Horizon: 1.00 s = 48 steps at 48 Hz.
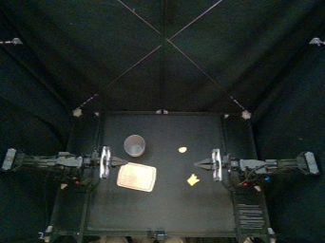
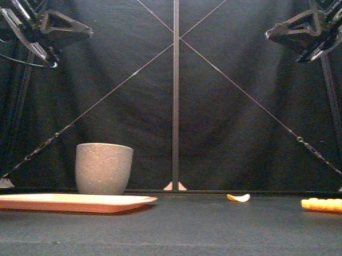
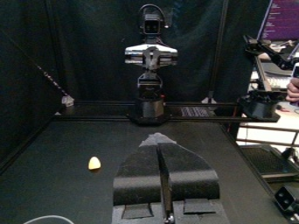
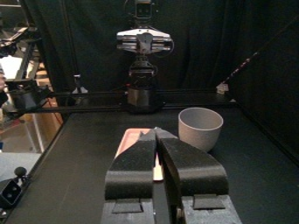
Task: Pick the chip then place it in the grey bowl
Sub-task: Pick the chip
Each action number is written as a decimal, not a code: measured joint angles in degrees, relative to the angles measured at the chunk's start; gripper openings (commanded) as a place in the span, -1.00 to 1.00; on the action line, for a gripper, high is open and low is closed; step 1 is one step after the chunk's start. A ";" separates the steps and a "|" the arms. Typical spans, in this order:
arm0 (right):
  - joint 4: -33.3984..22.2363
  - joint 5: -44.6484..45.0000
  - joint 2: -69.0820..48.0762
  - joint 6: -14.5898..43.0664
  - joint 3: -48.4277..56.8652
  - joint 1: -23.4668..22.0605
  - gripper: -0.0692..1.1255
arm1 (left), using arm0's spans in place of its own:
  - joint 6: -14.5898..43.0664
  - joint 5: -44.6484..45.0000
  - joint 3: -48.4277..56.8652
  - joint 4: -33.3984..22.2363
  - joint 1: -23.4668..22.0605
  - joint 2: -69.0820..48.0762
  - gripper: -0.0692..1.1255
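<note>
Black arms of mine hang raised at the table's two side edges, facing each other. My left gripper (image 3: 160,149) and right gripper (image 4: 156,133) both have jaws pressed together, holding nothing. A yellow piece (image 1: 193,178) lies just ahead of my right gripper and a smaller yellow piece (image 1: 181,149) lies beyond it; I cannot tell which is the chip. The grey cup (image 1: 135,144) and pink tray (image 1: 137,177) sit nearer my left gripper, with bare table around them.

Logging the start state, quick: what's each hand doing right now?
Left hand: closed, holding nothing.
Right hand: closed, holding nothing.
</note>
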 measured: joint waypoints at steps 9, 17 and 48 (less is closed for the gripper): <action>3.69 0.00 4.66 1.93 0.26 -5.62 -0.69 | 0.18 0.18 0.26 0.00 0.09 0.18 -0.87; 11.95 0.09 12.83 4.22 0.26 -15.21 -0.68 | 0.26 0.26 0.79 0.00 0.35 0.18 -0.87; 19.95 14.77 45.79 16.52 -11.25 -26.28 0.68 | 0.18 0.18 4.04 0.00 2.20 0.18 -0.87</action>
